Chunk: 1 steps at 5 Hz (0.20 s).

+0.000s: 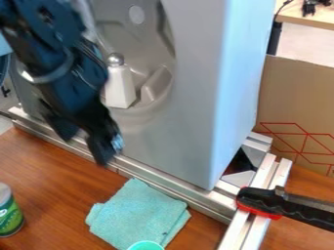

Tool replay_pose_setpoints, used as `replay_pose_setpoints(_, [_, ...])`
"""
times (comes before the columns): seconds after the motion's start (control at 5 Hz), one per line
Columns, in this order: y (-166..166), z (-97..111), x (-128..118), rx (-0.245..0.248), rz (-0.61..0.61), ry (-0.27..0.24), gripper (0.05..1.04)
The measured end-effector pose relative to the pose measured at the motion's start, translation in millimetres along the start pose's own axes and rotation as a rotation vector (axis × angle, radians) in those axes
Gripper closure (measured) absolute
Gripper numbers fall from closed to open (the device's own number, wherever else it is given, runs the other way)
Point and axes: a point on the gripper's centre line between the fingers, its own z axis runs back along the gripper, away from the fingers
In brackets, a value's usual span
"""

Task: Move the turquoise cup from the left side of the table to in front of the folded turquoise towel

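The jaws (86, 145) are apart, with a gap between the two fingers, and I see nothing held in them. They hang in front of the grey unit (196, 97), over the metal rail (159, 184) at its foot. Just above and to the right of the jaws, a white bottle (119, 89) with a round silver top stands upright in the rounded hollow (140, 36) of this unit. Below and to the right of the jaws, a folded turquoise cloth (134, 215) lies on the tabletop (58, 173). At its lower edge is a turquoise cup (145, 246), partly cut off; its contents I cannot tell. Below and to the left of the jaws stands a green can (9, 215), also cut off. Farther right is a black and red clamp (287, 207) at the metal frame.
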Motion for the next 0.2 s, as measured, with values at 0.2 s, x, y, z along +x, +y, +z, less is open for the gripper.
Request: replay_pose_setpoints(0.2, [46.9,-6.9,5.3,0.007,0.152,0.034,0.075])
